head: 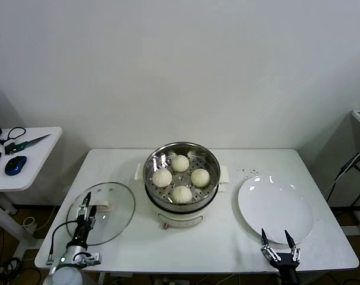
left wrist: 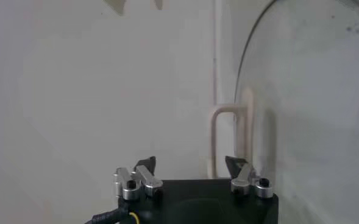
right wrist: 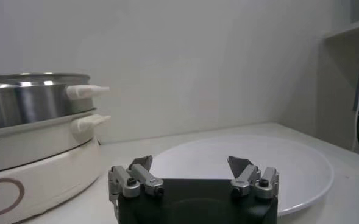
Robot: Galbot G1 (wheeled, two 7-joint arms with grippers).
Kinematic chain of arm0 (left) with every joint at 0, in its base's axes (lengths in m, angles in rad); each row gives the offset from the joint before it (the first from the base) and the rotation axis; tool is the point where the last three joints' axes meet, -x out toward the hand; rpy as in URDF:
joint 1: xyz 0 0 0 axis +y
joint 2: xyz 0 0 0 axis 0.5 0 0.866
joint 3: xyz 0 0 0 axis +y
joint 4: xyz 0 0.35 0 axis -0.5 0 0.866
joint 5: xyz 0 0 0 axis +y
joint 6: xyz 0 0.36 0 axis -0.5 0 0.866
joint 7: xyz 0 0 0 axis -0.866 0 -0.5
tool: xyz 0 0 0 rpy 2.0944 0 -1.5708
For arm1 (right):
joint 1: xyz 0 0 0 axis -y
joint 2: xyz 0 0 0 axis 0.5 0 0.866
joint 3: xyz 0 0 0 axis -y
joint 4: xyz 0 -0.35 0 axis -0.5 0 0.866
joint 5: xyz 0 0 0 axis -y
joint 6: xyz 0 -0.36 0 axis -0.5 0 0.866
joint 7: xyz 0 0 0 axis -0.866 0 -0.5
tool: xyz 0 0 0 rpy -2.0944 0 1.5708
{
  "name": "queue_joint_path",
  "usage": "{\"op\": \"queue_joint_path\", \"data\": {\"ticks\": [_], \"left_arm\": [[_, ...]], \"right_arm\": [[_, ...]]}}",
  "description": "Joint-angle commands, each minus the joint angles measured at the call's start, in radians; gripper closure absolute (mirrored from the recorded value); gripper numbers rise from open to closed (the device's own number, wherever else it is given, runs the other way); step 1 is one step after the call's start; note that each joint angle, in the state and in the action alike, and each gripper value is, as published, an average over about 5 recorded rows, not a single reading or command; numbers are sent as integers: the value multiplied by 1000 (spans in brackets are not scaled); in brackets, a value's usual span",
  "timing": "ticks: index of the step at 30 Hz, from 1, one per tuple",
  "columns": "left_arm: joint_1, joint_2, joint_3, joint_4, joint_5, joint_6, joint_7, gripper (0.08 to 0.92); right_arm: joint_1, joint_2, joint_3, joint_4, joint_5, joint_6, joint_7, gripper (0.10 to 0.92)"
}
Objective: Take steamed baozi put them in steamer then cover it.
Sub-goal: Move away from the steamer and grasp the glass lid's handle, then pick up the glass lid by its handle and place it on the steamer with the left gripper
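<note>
Several pale round steamed baozi (head: 180, 162) lie on the perforated tray inside the steel steamer (head: 152, 184), which stands at the table's middle. Its steel wall and cream base (right wrist: 33, 115) also show in the right wrist view. The cover (head: 116, 224), a clear glass lid, lies flat on the table's left part. My left gripper (head: 88, 205) hangs over it, open, beside the cream handle (head: 103, 208). In the left wrist view that handle (left wrist: 228, 137) stands just beyond the open left gripper (left wrist: 191, 163), toward one finger. My right gripper (head: 276, 236) (right wrist: 191, 163) is open at the table's front right and holds nothing.
A flat white plate (head: 275, 208) (right wrist: 277, 164) lies right of the steamer, just beyond the right gripper. A side table (head: 46, 139) at the far left carries a mouse (head: 15, 164) and scissors. Cables hang at the right edge.
</note>
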Motion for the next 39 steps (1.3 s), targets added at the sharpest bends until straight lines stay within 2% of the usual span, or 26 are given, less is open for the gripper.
{"op": "queue_joint_path", "data": {"ticks": [1, 18, 21, 27, 31, 36, 39], "left_arm": [[-24, -1, 7, 23, 15, 15, -1, 310], [-25, -25, -2, 43, 58, 30, 1, 802], [-25, -31, -4, 36, 64, 34, 1, 859], [-18, -38, -6, -3, 42, 34, 9, 867], [4, -28, -8, -110, -15, 34, 44, 867], [28, 29, -14, -289, -127, 68, 123, 867], [41, 85, -23, -391, -203, 113, 199, 867]], "right_arm": [[2, 4, -3, -4, -5, 5, 2, 203], [16, 13, -19, -14, -3, 17, 6, 203], [16, 14, -19, -15, -3, 22, 7, 203], [14, 13, -13, -13, -2, 27, 7, 203], [11, 13, -9, -9, -8, 28, 9, 203], [9, 14, -6, -9, -22, 32, 13, 203], [8, 16, -6, -9, -28, 36, 13, 203]]}}
